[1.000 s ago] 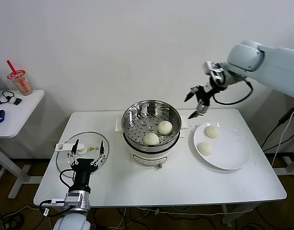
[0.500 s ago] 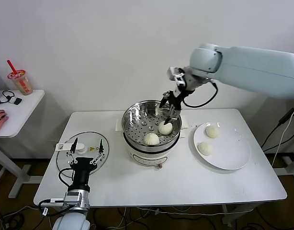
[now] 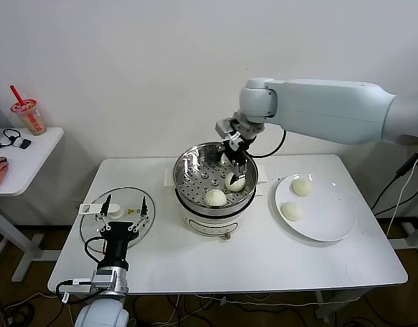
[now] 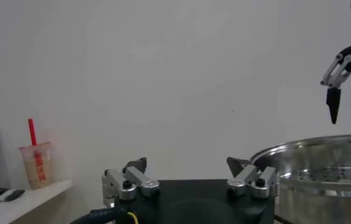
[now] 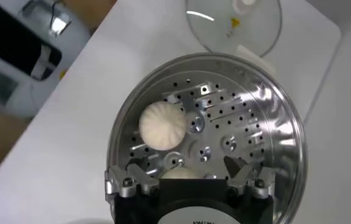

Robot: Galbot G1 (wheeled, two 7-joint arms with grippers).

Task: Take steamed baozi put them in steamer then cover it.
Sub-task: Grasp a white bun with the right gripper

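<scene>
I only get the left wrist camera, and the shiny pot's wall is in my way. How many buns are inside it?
Observer: Two steamed baozi lie on the perforated tray inside the steamer.
Operator: Are there more to fetch?
Observer: Yes, two more sit on the white plate, to the robot's right of the steamer.
Operator: What's under my own gripper?
Observer: The left gripper, open, is above the glass lid, which lies flat on the table.
</scene>
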